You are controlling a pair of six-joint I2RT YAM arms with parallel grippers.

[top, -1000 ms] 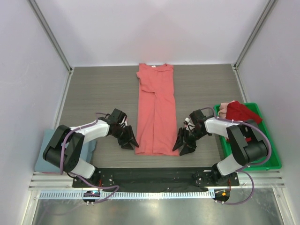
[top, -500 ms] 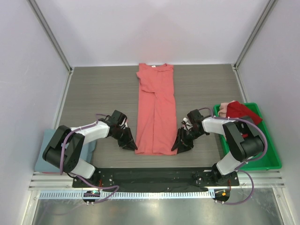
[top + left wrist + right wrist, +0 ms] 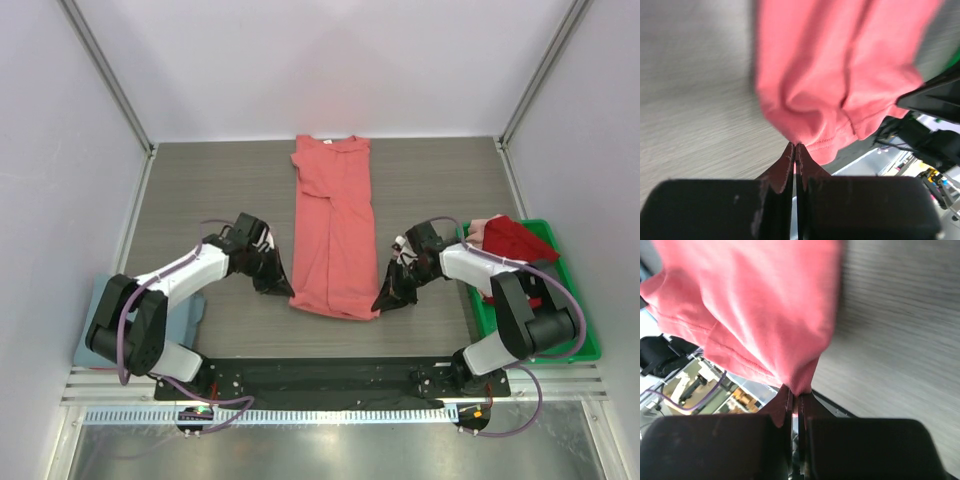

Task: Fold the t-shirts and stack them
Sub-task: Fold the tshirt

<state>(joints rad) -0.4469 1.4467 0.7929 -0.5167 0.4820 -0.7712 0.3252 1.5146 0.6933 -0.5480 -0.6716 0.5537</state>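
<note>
Now left gripper (image 3: 278, 288) and right gripper (image 3: 385, 298) each pinch tight on a hem corner of the pink t-shirt (image 3: 332, 220), probably to carry that edge evenly toward its collar.

The coral t-shirt (image 3: 840, 75) is blurred in both wrist views and cut off at the top. From above, its near corners hide under the left gripper (image 3: 288, 293) and right gripper (image 3: 380, 305). Left of it, an arm covers much of a blue-grey cloth (image 3: 192, 312).
</note>
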